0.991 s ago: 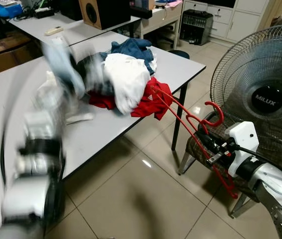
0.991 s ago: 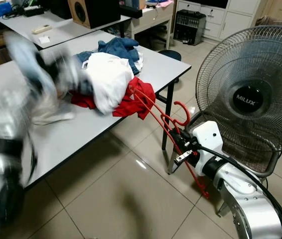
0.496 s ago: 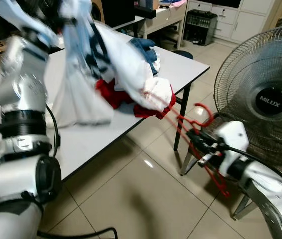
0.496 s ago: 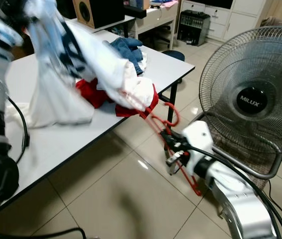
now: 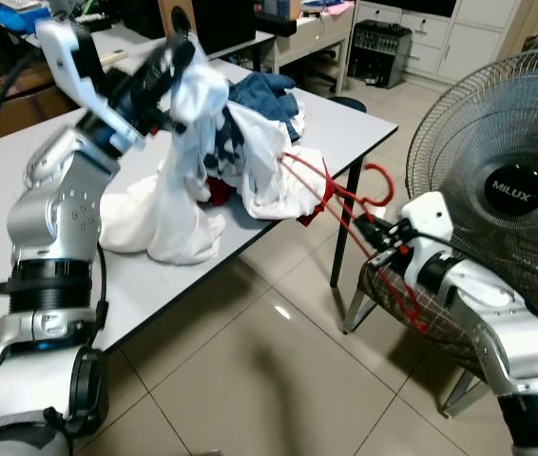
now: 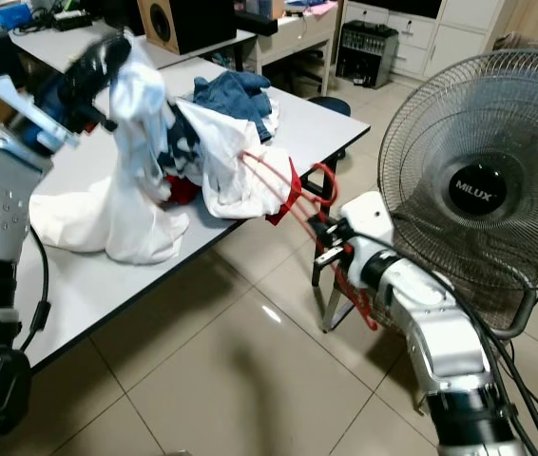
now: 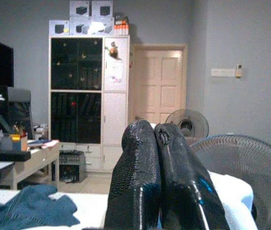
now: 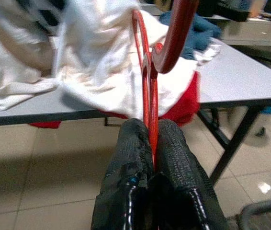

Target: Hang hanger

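Right hand off the bench edge, over tiled floor, clamped on a thin red hanger. Right wrist view shows the fingers pinching the wire, hook curving above. Hanger's far end pokes into a white garment on the bench. Left hand raised over the pile, closed on bunched white cloth; left wrist view shows fingers pressed together. Blue denim behind. Round mesh fan at right.
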